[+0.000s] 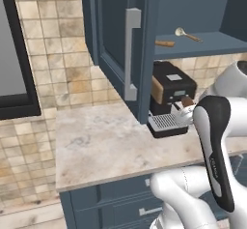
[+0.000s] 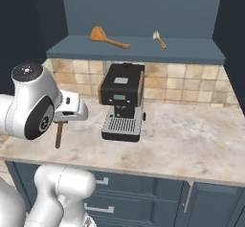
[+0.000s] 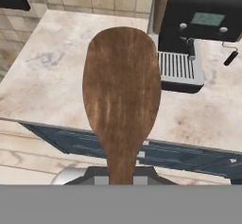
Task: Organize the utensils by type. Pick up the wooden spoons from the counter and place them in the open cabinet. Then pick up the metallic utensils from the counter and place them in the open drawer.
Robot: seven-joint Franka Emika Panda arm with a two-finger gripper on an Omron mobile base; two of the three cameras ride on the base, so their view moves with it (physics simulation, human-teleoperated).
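Above the table's [image 2: 201,140] front edge the jaws pinch the dark reddish-brown spoon [image 3: 120,95], bowl looming in hand view, handle hanging in right base view, coffee machine [image 2: 122,106] close alongside, both wooden spoons [image 2: 107,38] on the cabinet shelf [image 2: 139,51].

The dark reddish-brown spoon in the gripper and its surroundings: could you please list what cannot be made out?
- Hand view: the dark reddish-brown spoon hides part of the counter.
- Right base view: the white arm covers the gripper; just the spoon's handle hangs below.
- Left base view: the blue-grey cabinet door hides the large orange-tan wooden spoon's head.
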